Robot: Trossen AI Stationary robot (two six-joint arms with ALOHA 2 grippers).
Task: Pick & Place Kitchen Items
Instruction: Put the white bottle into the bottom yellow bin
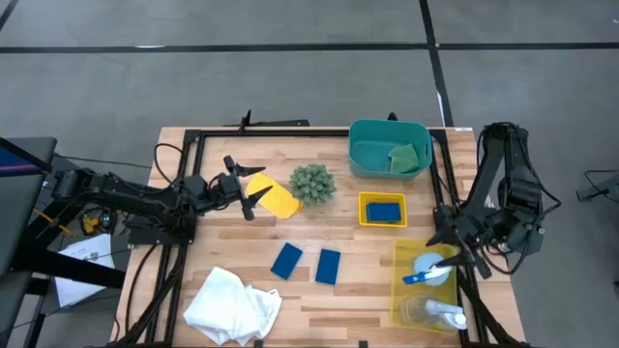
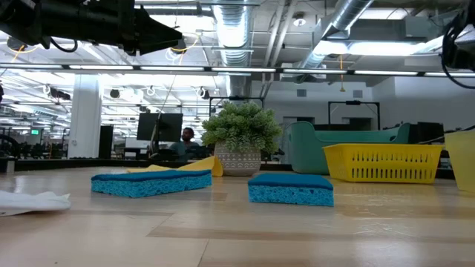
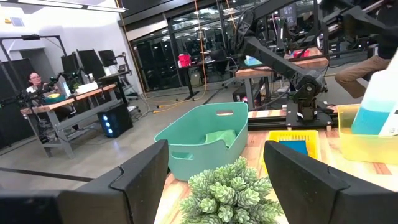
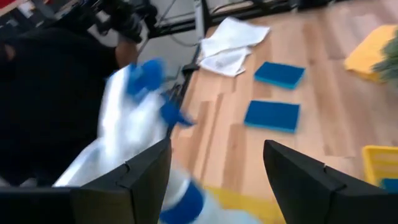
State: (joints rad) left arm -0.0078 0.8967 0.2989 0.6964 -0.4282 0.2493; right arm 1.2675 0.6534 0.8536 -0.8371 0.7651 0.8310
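My left gripper (image 1: 246,190) hovers with fingers spread, empty, over the yellow cloth (image 1: 274,198) beside the plant ball (image 1: 311,184). To grip well I should drop straight, straddle the cloth and keep off the plant. My right gripper (image 1: 462,253), parted, seems empty above the spray bottle (image 1: 433,311) in its yellow bin (image 1: 404,256).

grey floor (image 1: 290,87); ceiling ducts (image 2: 237,22); desks (image 3: 68,102) behind
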